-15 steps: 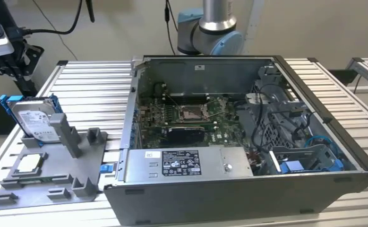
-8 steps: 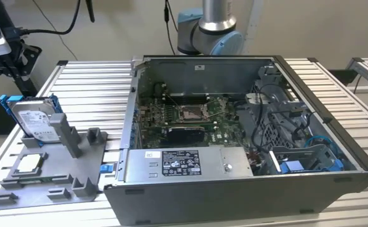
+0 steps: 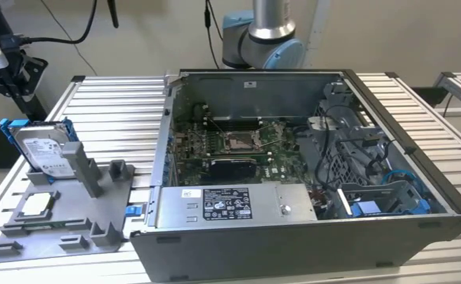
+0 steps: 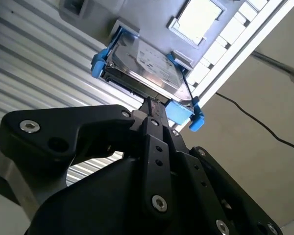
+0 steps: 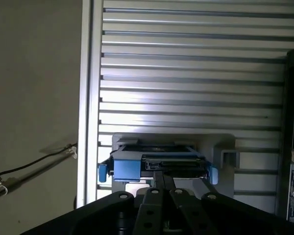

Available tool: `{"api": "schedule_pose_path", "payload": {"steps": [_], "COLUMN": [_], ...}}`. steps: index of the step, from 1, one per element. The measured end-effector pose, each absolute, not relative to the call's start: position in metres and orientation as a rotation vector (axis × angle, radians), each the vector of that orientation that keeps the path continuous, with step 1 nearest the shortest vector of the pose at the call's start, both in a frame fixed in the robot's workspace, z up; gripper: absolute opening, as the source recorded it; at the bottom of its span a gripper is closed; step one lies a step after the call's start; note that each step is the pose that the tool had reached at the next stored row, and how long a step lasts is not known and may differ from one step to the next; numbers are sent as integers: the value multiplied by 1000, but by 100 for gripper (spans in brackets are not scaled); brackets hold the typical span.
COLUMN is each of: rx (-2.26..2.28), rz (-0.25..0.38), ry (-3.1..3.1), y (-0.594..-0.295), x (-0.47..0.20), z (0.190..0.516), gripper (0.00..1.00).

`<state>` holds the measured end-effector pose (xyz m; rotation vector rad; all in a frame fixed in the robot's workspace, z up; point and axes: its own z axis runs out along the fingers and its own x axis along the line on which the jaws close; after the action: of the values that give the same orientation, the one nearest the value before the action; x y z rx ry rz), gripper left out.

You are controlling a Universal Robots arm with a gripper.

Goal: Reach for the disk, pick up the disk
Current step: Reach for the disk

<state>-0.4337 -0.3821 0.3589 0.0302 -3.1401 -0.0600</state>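
The disk (image 3: 43, 148) stands on edge in a slot of the grey holder (image 3: 72, 228) at the exterior view's left; it is silver with a white label and a bright blue bracket around it. My gripper (image 3: 5, 80) hangs above it and a little further to the exterior view's left, clear of it. In both wrist views the black fingertips (image 4: 156, 108) (image 5: 162, 177) lie pressed together with nothing between them, pointing at the top edge of the disk (image 4: 147, 63) (image 5: 157, 164).
A small square silver chip (image 3: 36, 204) lies flat on the holder in front of the disk. An open computer case (image 3: 293, 236) takes up the middle and right of the slatted metal table (image 3: 119, 112). A cable (image 5: 29, 166) runs over the floor beside the table edge.
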Motion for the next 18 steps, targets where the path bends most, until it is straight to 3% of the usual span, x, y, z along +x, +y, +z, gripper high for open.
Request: {"api": "schedule_pose_path", "payload": {"steps": [18], "rx": [31], "rz": [-60], "ry": [-3140], "y": [-383], "x": [-443], "z": [358], "gripper": [0]}}
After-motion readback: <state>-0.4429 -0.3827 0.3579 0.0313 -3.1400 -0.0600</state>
